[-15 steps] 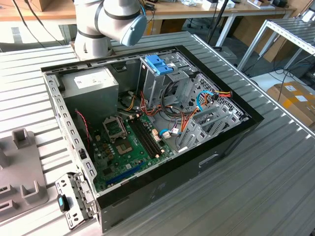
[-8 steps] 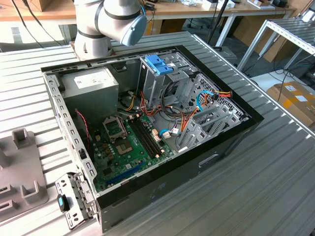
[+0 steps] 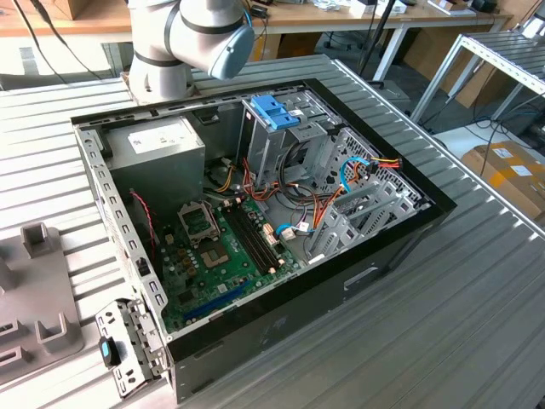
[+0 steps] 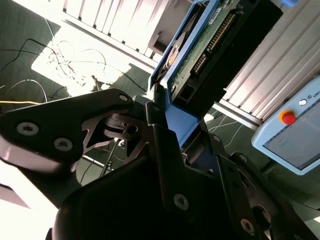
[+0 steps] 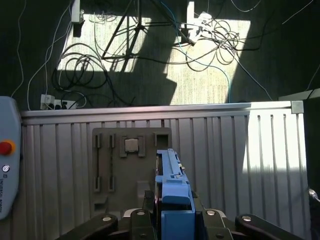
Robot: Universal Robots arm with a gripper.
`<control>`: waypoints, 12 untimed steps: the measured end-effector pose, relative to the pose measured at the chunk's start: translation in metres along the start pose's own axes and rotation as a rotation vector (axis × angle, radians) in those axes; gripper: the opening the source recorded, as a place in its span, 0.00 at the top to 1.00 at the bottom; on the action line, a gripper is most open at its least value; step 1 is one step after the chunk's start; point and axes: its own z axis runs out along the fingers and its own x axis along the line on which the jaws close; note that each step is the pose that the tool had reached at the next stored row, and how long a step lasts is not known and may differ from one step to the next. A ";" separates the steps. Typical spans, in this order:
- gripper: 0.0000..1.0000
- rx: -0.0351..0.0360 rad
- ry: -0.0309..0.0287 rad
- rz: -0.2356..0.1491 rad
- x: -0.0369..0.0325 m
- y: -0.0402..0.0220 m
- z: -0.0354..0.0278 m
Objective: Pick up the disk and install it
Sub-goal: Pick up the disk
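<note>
Gripper [image 4: 172, 117] is clenching on the disk [image 4: 212, 37], fingers [image 4: 167, 150] pinching its blue rail end. I am holding the disk edge-on. Beyond it, a grey tray [image 5: 120, 180] is lying on the ribbed table [image 5: 225, 165]. Farther off, cables [image 5: 200, 30] are trailing across the floor. In the exterior view, the case [image 3: 383, 247] is sitting open.

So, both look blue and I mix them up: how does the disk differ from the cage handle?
The disk is clamped in the gripper above the table; the handle sits atop the cage inside the case. The disk is blue only along its rail, with a circuit board face; the handle is blue throughout. Both have blue plastic.
</note>
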 end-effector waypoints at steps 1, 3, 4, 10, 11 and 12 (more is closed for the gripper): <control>0.63 -0.0012 0.0011 -0.009 0.0007 -0.0003 0.0034; 0.63 -0.0042 0.0032 -0.054 0.0010 -0.0004 0.0061; 0.63 -0.0057 0.0042 -0.074 0.0011 -0.0005 0.0072; 0.63 -0.0072 0.0055 -0.096 0.0085 -0.0012 0.0137; 0.63 -0.0072 0.0055 -0.096 0.0104 -0.0013 0.0143; 0.63 -0.0072 0.0055 -0.096 0.0129 -0.0014 0.0150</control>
